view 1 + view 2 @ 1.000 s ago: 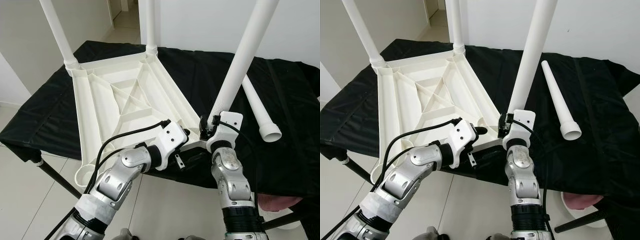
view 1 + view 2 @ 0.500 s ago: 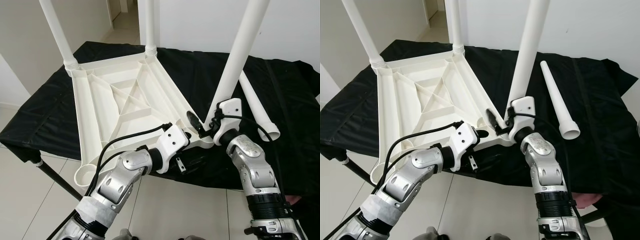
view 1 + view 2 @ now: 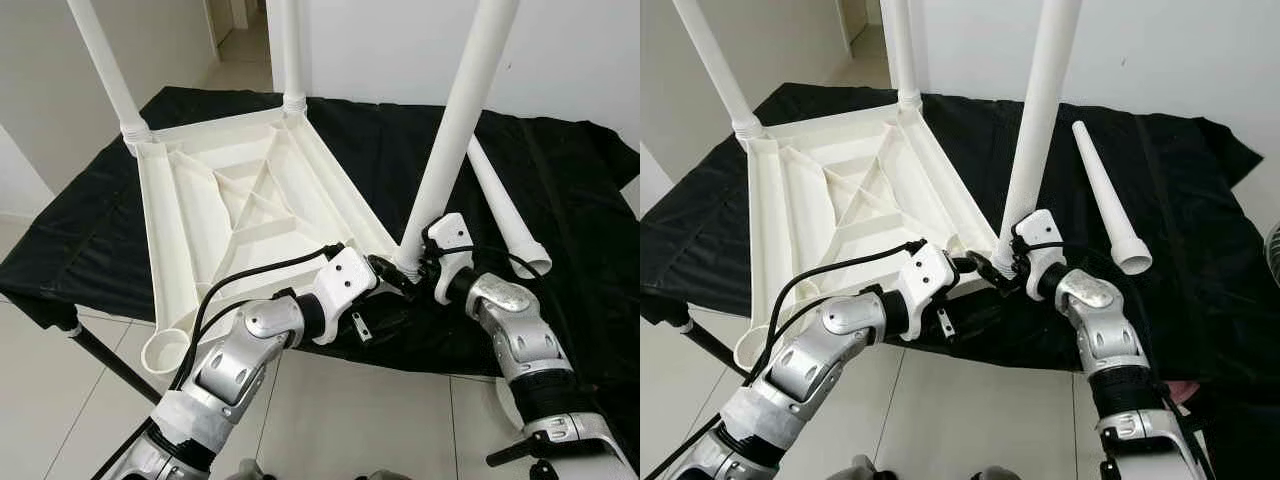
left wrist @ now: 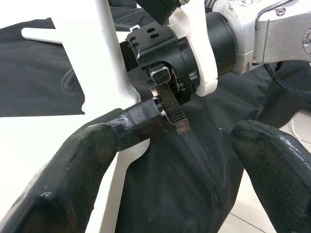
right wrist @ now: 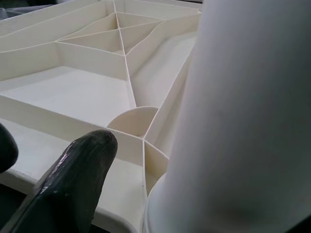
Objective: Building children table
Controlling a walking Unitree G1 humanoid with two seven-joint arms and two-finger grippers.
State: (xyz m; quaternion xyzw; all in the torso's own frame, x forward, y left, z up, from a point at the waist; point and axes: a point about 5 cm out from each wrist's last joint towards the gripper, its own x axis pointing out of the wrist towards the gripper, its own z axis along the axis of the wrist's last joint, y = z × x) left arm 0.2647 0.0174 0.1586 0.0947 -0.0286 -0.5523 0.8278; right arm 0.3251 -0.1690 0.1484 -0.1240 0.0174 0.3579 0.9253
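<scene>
Third leg (image 3: 455,130) now more upright in upturned tabletop (image 3: 215,215) corner socket; right claw (image 3: 405,272) has swung beside its base, fingers apart; left claw (image 3: 385,275) open at that corner; fourth leg (image 3: 505,205) lies nearby on bench (image 3: 590,200)

Black cloth (image 3: 560,180) draped over work surface; pale tiled floor (image 3: 60,390) below; white wall (image 3: 1180,50) behind

Over the last second the right arm swings outward to the right of the near leg (image 3: 455,130), its elbow no longer below the socket corner. The right gripper (image 3: 400,272) now reaches the leg's base from the right side instead of from beneath. The near leg stands closer to upright than before, when it leaned right toward the loose leg (image 3: 1102,196) on the worktop.
</scene>
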